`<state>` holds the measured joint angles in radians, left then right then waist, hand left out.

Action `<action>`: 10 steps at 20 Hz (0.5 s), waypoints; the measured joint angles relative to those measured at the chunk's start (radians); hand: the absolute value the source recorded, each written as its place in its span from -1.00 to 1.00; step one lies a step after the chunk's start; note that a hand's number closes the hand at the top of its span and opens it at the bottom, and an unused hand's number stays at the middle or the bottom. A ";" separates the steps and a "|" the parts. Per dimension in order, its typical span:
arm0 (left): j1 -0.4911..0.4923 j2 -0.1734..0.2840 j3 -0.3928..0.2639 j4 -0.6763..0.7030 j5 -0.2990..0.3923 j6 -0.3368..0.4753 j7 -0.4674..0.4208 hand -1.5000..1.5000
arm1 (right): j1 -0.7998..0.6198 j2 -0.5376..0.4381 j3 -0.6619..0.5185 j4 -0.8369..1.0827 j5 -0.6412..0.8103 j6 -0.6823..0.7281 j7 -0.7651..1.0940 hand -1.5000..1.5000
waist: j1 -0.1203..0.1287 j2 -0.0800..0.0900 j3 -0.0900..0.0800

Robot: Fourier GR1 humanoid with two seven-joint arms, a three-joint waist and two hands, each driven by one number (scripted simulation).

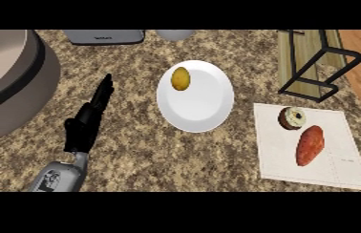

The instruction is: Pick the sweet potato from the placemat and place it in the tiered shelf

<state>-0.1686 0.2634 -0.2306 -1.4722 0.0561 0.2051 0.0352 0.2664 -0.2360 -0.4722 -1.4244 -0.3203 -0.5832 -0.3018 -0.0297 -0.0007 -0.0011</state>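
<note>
The sweet potato point(310, 145) lies on the placemat point(275, 151) near the worktop's right edge, the left hand point(90, 117) well apart, fingers straight.

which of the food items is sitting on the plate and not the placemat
The yellow potato, at the upper left of the white plate. The sweet potato and the doughnut both lie on the placemat to the right.

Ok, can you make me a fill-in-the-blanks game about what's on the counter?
1. The sweet potato lies on the ____, beside a donut.
2. The yellow potato sits on a white ____.
3. The only hand showing is the robot's ____ hand, fingers straight.
4. The tiered shelf stands at the view's upper ____.

Missing words: placemat; plate; left; right.
</note>
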 measured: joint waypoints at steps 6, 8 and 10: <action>-0.015 -0.001 0.011 0.022 0.004 -0.029 -0.008 0.00 | 0.108 -0.120 0.130 -0.182 0.117 0.020 0.264 -1.00 | 0.020 0.002 -0.001; -0.029 -0.005 0.015 0.035 0.000 -0.034 -0.011 0.00 | 0.113 -0.171 0.163 -0.246 0.162 0.008 0.384 -1.00 | 0.024 0.003 -0.002; -0.028 -0.013 0.009 0.037 -0.006 -0.033 -0.012 0.00 | 0.134 -0.232 0.190 -0.311 0.198 0.016 0.509 -1.00 | 0.027 0.003 -0.002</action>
<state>-0.1961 0.2501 -0.2217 -1.4348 0.0499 0.1716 0.0231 0.4000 -0.4683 -0.2825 -1.7350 -0.1221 -0.5676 0.2074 -0.0028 0.0023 -0.0033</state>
